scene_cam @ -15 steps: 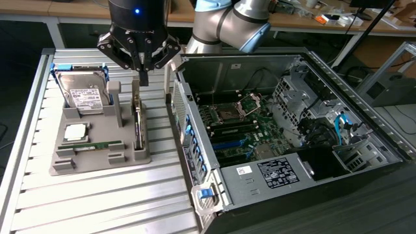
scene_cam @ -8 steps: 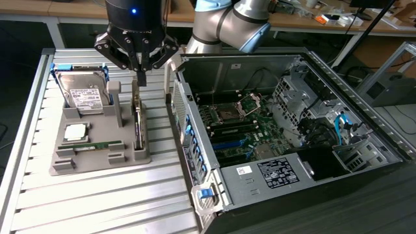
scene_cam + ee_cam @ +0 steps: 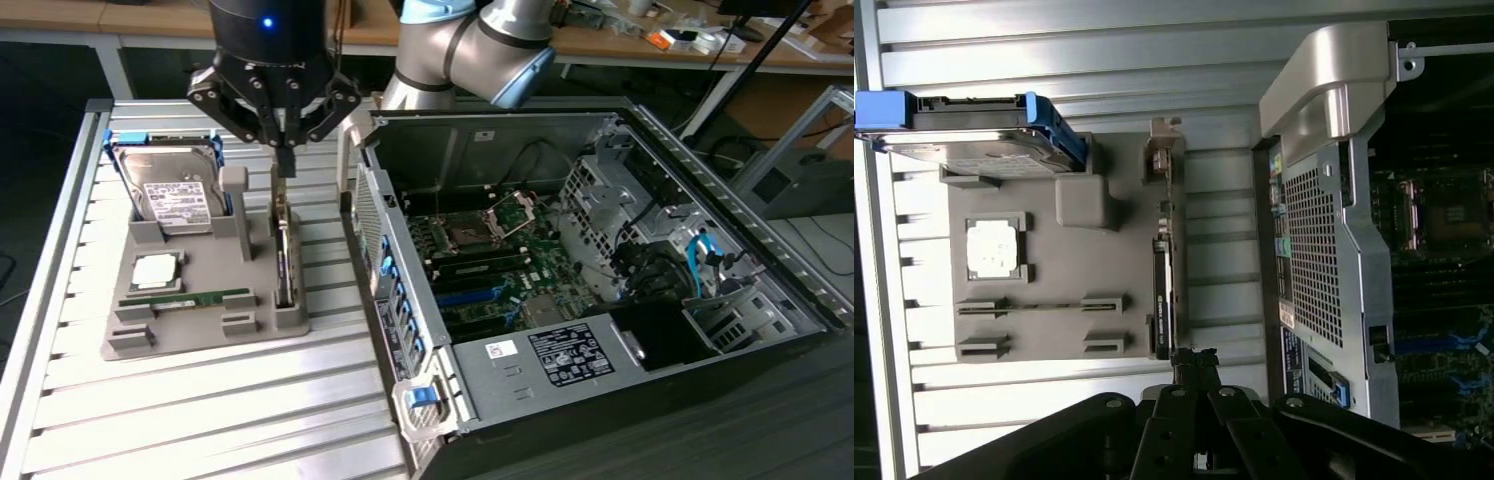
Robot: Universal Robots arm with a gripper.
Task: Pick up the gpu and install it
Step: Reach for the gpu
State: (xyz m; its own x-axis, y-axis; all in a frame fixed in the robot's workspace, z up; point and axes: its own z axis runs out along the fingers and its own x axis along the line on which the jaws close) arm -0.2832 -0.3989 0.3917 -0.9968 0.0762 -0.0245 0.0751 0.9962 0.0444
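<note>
We note a slatted metal worktop (image 3: pixel 200 400) carrying a grey parts tray (image 3: pixel 200 325) toward the exterior view's left. At the tray's far left corner a silver hard drive (image 3: pixel 178 195) with a white label sits in a blue-edged carrier. Nearer the camera lie a square processor chip (image 3: pixel 155 270) and a slim green RAM stick (image 3: pixel 187 297).

Along the tray's right-hand side the gpu (image 3: pixel 282 260) stands on edge in its slot, seated and upright. In the wrist view the gpu (image 3: pixel 1162 300) shows as a dark narrow strip along the same side of the tray.

The tool (image 3: pixel 284 165) hangs high above the near part of the card, pointing straight down. We find it clenched: the fingertips meet with no gap, and nothing is seen between them. The tips do not touch the card's upper edge. In the wrist view the tool (image 3: pixel 1194 362) sits just beside one end of the card.

Toward the exterior view's right stands an open computer case (image 3: pixel 534 140), its motherboard (image 3: pixel 494 260) exposed.
</note>
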